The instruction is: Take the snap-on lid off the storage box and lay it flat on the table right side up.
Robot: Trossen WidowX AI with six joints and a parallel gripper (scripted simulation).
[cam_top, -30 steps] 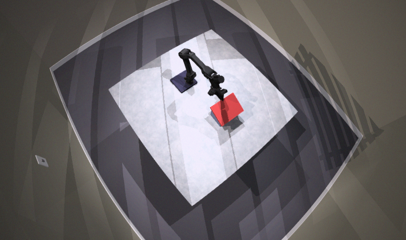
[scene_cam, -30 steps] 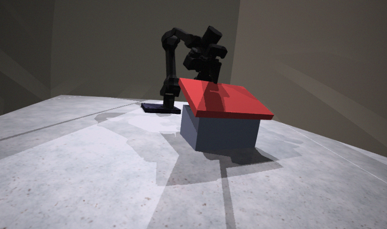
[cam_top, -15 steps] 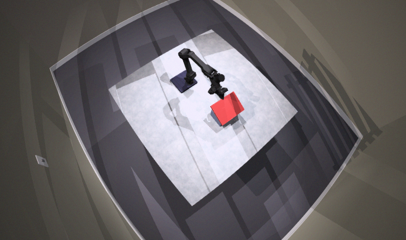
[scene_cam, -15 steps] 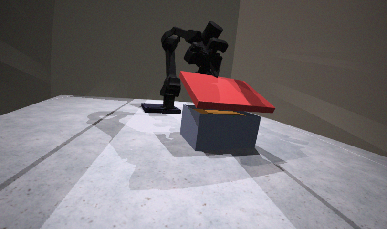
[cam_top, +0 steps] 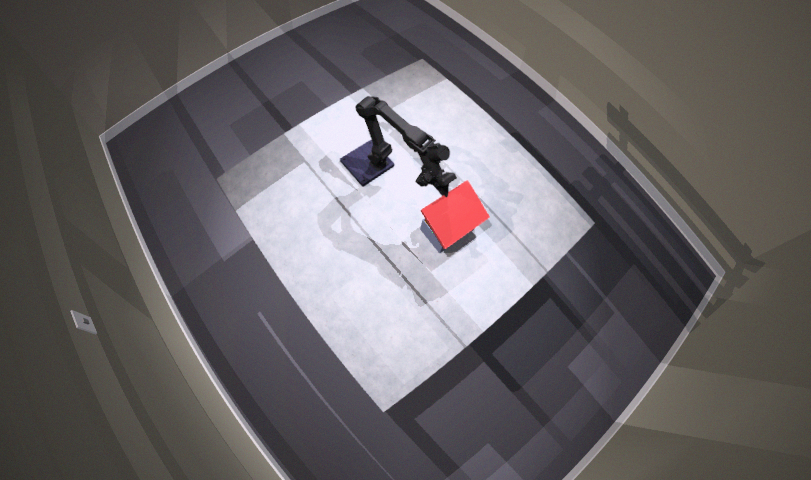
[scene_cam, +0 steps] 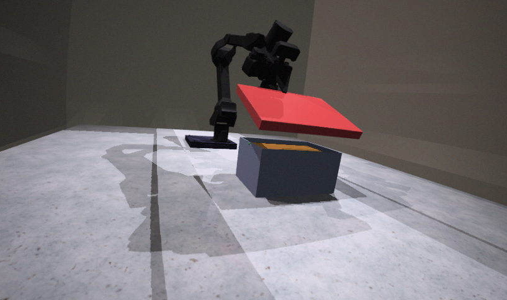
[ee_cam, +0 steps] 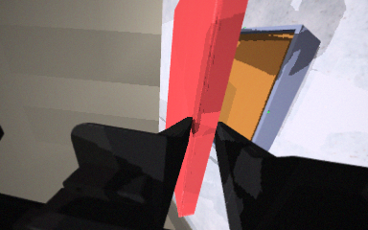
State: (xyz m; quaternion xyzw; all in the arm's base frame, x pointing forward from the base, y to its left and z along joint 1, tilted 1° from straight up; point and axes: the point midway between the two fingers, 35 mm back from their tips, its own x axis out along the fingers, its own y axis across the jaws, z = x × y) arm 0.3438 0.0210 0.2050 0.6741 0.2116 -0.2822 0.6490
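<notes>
The red lid (cam_top: 455,212) (scene_cam: 296,110) (ee_cam: 205,81) hangs in the air above the box, clear of it and tilted, its far edge higher. My gripper (cam_top: 444,189) (scene_cam: 276,87) (ee_cam: 203,124) is shut on the lid's far edge. The grey-blue storage box (cam_top: 431,233) (scene_cam: 289,172) (ee_cam: 287,96) stands on the table under the lid, open on top, with an orange inside (scene_cam: 286,146) (ee_cam: 250,91). In the top view the lid hides most of the box.
The arm's dark base plate (cam_top: 366,165) (scene_cam: 210,141) sits behind the box. The pale table top (cam_top: 338,297) (scene_cam: 99,222) spreads around them, with a dark border (cam_top: 159,196) beyond it.
</notes>
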